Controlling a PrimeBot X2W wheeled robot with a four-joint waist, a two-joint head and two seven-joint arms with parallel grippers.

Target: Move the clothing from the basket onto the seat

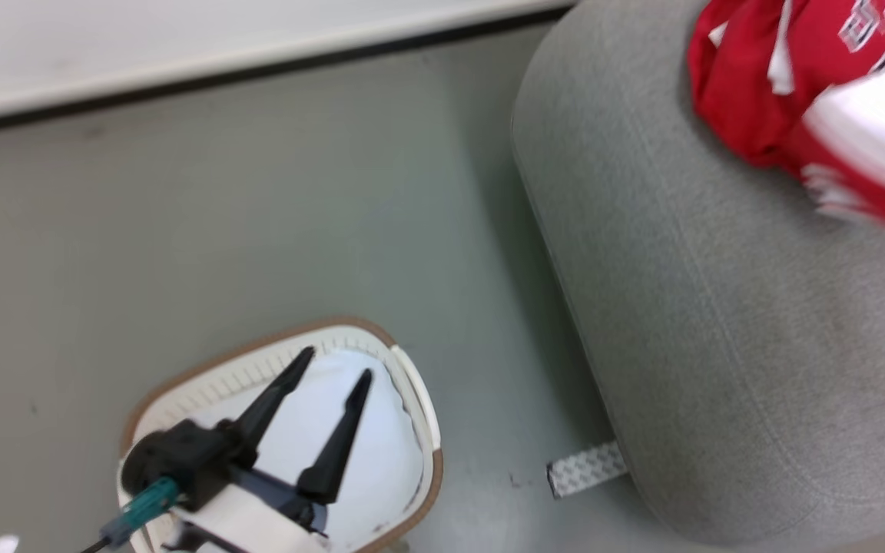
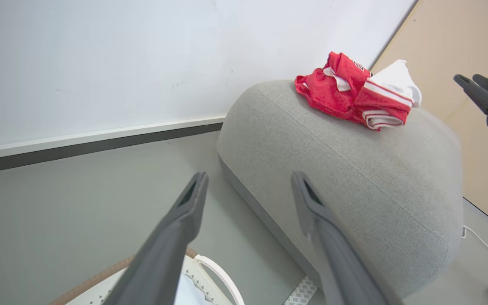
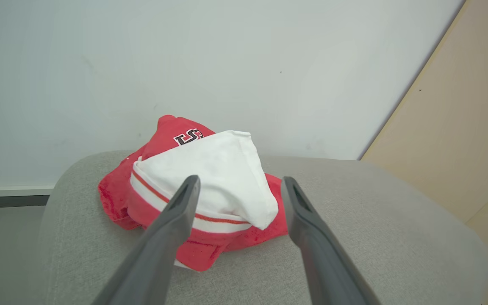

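Far left: the basket (image 1: 212,384) stands on the grey floor (image 1: 220,215), well apart from the seat. What I see of its inside is a plain pale cloth (image 1: 389,445), which is not my cargo. My arm covers the near part, so I can't call the basket emptied.

My left jaws are held level and only overlap the basket in the head view. Their dark fingers (image 1: 335,445) are spread and grip nothing. I judge this no stance for a straight-down reach: open, but pointing level.

Middle: bare floor, then a white patterned strip (image 1: 585,467) lying at the foot of the seat.

Right: the seat (image 1: 681,307), a broad rounded grey cushion with its far end close to the wall (image 2: 142,63). The clothing (image 1: 742,84) lies on top toward that far end, a crumpled heap of red jerseys with a white, red-striped panel uppermost and black-and-white lettering showing. It is bunched and uneven, the way soft fabric settles when let go. It sits in from the rounded edge, so I judge a slide-off unlikely.

Far right: my right jaws are parted and empty, their fingers (image 3: 163,237) aimed at the heap from the near side. In the left wrist view they stand in the air beside the heap and apart from it, touching nothing.

So the clothing lies well away from my left jaws, across the floor and up on the seat, and near my right jaws.
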